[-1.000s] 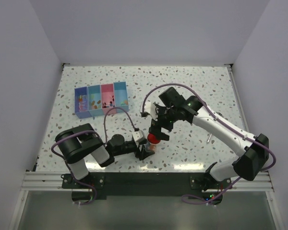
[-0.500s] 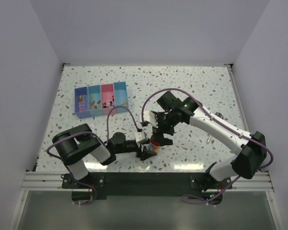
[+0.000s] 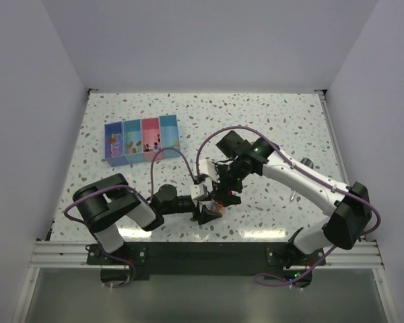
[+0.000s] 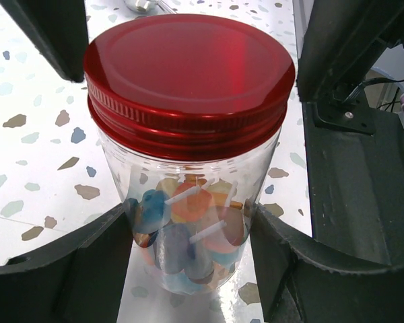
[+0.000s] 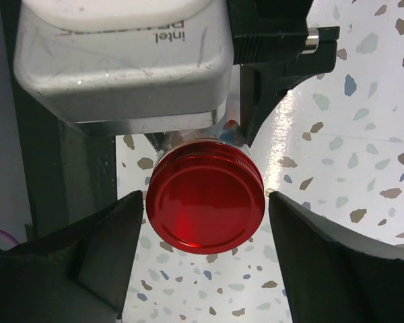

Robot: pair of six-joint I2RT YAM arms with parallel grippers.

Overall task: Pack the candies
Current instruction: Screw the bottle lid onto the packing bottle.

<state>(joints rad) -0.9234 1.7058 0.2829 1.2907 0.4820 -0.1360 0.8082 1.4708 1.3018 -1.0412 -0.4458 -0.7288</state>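
Currently your candies (image 4: 188, 212) sit inside the clear jar (image 4: 188, 161) under its red lid (image 4: 188, 67). Your left gripper (image 4: 188, 229) clamps the jar's body. Your right gripper (image 5: 205, 202) has its fingers flanking the lid, and I cannot tell whether they grip it.

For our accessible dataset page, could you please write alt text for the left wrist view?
A clear jar with a red lid screwed on fills the view, gripped low on both sides by the left arm's jaws. Wrapped candies in mixed colours lie at its bottom. The right arm's jaws stand either side of the lid, over a speckled table.
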